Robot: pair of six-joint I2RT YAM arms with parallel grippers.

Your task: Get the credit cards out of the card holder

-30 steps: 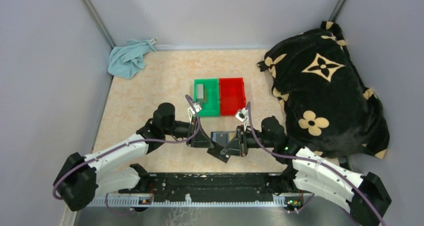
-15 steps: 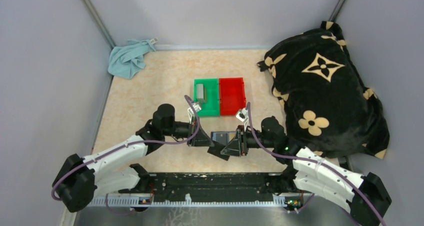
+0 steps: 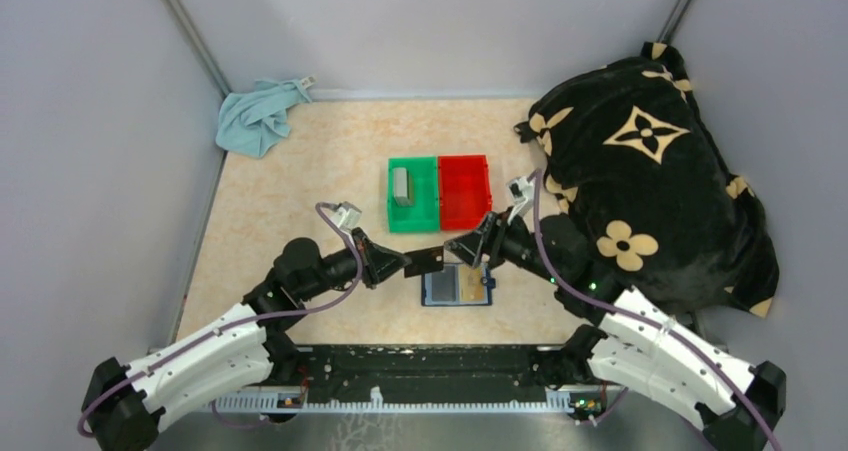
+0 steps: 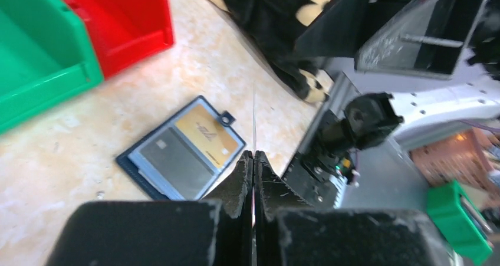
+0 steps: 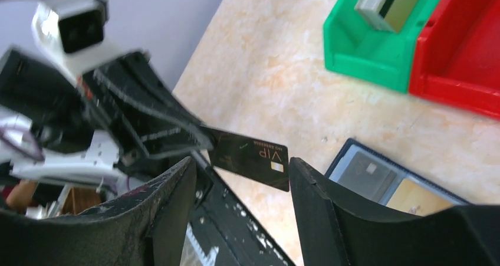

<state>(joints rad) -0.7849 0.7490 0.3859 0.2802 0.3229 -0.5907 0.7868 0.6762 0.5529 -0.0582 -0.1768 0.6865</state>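
Note:
The navy card holder (image 3: 458, 287) lies open on the table, a grey card (image 4: 177, 163) and a gold card (image 4: 209, 130) in its pockets. My left gripper (image 3: 408, 263) is shut on a black credit card (image 3: 426, 262) marked VIP, held just above and left of the holder. In the left wrist view that card (image 4: 254, 115) shows edge-on between the closed fingers (image 4: 242, 177). My right gripper (image 3: 468, 249) stands open at the holder's far edge, nothing between its fingers. In the right wrist view the black card (image 5: 250, 157) hangs ahead of the open jaws, beside the holder (image 5: 354, 154).
A green bin (image 3: 412, 216) holding a thick grey box (image 3: 401, 184) and a red bin (image 3: 465, 192) stand side by side behind the holder. The black flowered blanket (image 3: 640, 171) fills the right side. A blue cloth (image 3: 258, 119) lies at the back left corner.
The right gripper opened and moved up and toward the back. The left gripper closed on the black card and pulled it left, leaving the open holder uncovered.

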